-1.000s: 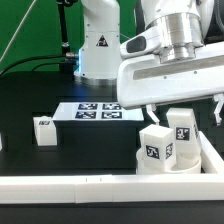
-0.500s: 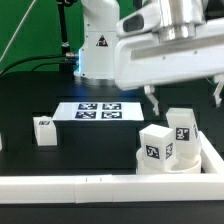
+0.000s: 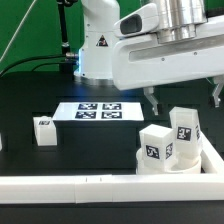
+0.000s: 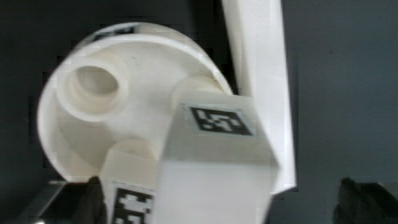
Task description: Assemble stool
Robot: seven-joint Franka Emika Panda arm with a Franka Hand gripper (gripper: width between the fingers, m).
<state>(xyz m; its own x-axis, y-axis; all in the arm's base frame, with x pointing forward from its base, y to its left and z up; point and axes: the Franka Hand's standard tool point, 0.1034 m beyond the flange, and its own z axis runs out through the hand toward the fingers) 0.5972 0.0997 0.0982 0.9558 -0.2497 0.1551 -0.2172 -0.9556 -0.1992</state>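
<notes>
The round white seat (image 3: 199, 160) lies at the exterior view's right, in the corner of the border wall. Two tagged block legs stand on it: one (image 3: 154, 148) at the front, one (image 3: 184, 128) behind it and taller. A third leg (image 3: 44, 131) stands alone on the black table at the left. My gripper (image 3: 185, 98) hangs open and empty above the two legs, touching neither. In the wrist view the seat (image 4: 89, 110) with its hole shows below the gripper (image 4: 214, 205), with one leg (image 4: 228, 150) reaching up between the dark fingertips (image 4: 63, 200).
The marker board (image 3: 98, 111) lies flat mid-table in front of the robot base (image 3: 98, 45). The long white border wall (image 3: 90, 186) runs along the front and up the right side (image 4: 258, 50). A small white piece (image 3: 1, 143) is cut off at the left edge.
My gripper has risen a little. The rear leg now leans slightly. The lone leg has not moved.
</notes>
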